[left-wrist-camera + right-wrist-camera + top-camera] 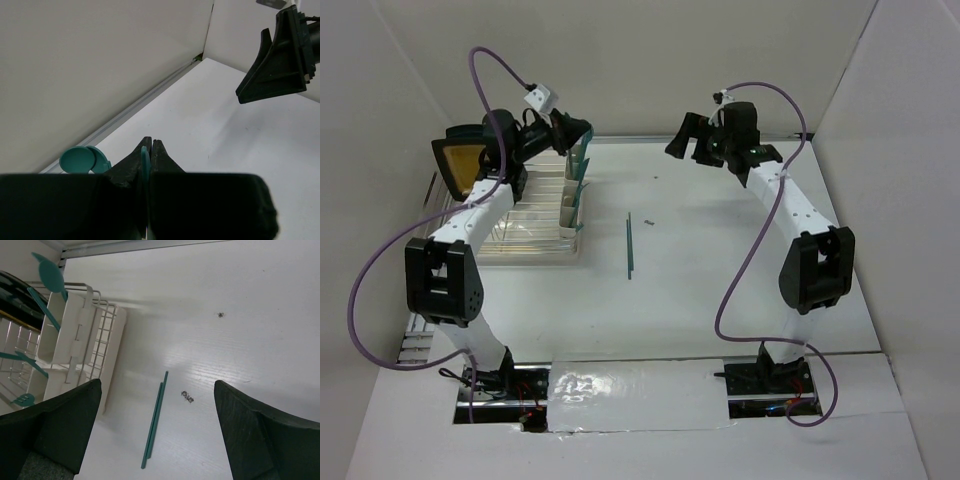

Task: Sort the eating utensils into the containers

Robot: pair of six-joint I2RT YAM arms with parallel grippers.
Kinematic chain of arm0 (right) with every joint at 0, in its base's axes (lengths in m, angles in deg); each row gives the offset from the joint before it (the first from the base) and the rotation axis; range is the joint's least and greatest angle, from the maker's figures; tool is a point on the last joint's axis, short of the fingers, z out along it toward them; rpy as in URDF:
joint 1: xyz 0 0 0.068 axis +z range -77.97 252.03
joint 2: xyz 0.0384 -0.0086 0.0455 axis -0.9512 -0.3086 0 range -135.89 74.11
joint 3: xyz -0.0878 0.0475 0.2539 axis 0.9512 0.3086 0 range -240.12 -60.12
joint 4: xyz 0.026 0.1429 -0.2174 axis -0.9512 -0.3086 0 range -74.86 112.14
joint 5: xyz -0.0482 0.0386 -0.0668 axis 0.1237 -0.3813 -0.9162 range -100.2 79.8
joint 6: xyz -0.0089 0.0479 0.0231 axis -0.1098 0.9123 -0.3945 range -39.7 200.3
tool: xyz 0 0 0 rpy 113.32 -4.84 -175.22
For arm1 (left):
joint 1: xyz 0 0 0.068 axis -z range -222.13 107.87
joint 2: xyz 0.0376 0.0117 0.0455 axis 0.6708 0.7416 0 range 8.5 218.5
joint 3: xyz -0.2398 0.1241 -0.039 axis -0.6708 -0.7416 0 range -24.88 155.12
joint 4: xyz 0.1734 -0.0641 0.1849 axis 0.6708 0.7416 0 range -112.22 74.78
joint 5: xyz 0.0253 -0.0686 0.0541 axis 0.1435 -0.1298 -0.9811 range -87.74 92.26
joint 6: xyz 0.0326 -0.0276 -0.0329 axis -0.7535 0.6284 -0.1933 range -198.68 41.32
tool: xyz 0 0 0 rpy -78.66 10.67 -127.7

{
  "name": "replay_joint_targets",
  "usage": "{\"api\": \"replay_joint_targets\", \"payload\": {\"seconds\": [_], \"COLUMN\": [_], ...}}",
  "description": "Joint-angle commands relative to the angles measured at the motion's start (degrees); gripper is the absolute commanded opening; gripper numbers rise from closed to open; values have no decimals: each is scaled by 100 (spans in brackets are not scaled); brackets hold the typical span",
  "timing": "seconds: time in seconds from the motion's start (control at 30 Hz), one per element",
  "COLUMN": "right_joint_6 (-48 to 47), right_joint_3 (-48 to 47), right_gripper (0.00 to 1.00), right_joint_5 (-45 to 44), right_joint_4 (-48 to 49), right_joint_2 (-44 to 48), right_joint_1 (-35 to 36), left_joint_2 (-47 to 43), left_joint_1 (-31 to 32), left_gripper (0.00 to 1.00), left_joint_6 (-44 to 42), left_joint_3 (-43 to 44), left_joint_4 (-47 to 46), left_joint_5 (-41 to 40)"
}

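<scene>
Left gripper (572, 135) hangs right above the containers (67, 340), fingers pressed together on one thin teal utensil (145, 159). Only its edge shows, so we cannot tell spoon, fork or knife. Right gripper (688, 142) is well to the right of the containers, fingers wide apart, nothing between them.

Step in hand, as we judge it: setting the held piece down into a compartment. To do it well we would:
- keep the piece upright
- centre it over the mouth that holds its own kind
- steer clear of the spoon bowls (82, 160) sticking up there
- let go only once the lower end is below the rim

Count:
- Held: one.
- On the table (720, 280) right of the containers: two slim teal sticks (154, 420), side by side, touching.
- Standing in the containers: two round bowls in the left wrist view, and at least four teal ends in the right wrist view.
- Compartments: joined in a row, number unclear.
- One dish rack (525, 228) just left of the containers.
- One yellow plate (460, 165) further left.
</scene>
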State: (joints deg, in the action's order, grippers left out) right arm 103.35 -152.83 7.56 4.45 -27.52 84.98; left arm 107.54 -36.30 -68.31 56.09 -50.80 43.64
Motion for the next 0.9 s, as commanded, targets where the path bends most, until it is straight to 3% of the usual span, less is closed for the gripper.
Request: {"api": "replay_joint_targets", "payload": {"seconds": [0.0,0.4,0.63,0.67,0.8,0.87], "right_joint_6": [-46,16,-161,-21,244,262], "right_joint_3": [-309,-476,-170,-91,104,165], "right_gripper": [100,100,100,100,100,99], "right_joint_5": [79,184,-711,-799,-1020,-1326], "right_joint_4": [-6,-111,-287,-287,-358,-533], "right_joint_2": [-7,-235,-200,-200,-323,-384], "right_joint_1": [-12,129,699,787,945,1016], "left_joint_2": [-412,-729,-711,-729,-799,-851], "left_joint_1": [-29,-46,-46,-46,-55,-46], "left_gripper": [7,9,14,17,50,55], "left_joint_6": [-246,0,26,26,0,-70], "left_joint_3": [-116,-994,-1206,-1250,-1250,-1102], "left_joint_4": [-228,-639,-649,-675,-562,-352], "left_joint_5": [-95,19,80,-7,-184,-227]}}
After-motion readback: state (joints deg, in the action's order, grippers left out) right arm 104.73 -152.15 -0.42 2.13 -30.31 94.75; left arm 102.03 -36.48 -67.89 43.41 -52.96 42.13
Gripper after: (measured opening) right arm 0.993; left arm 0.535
